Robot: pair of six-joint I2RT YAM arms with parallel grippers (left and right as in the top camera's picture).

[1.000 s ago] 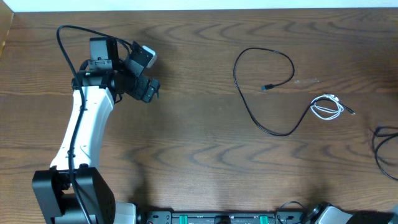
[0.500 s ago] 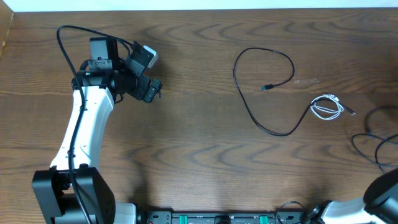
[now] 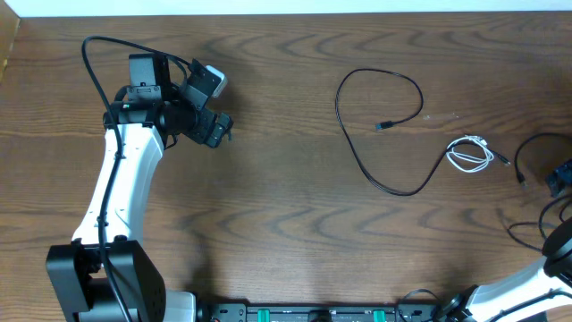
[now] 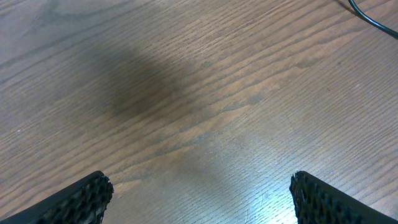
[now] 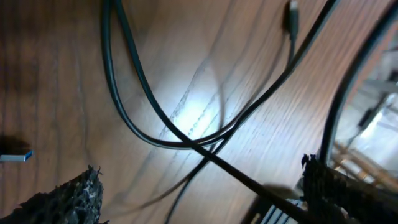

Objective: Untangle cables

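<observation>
at right edge of table (image 3: 286,224), my right gripper (image 5: 202,190) wide open, empty; black cords (image 5: 133,81) cross below, between fingers. left gripper (image 4: 199,193) wide open, empty.

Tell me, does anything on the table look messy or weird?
Yes. By the right edge, thin black cords cross over each other, a tangle. The white cord nearby lies bunched in a small coil. The other black cable lies in one loose loop.
</observation>
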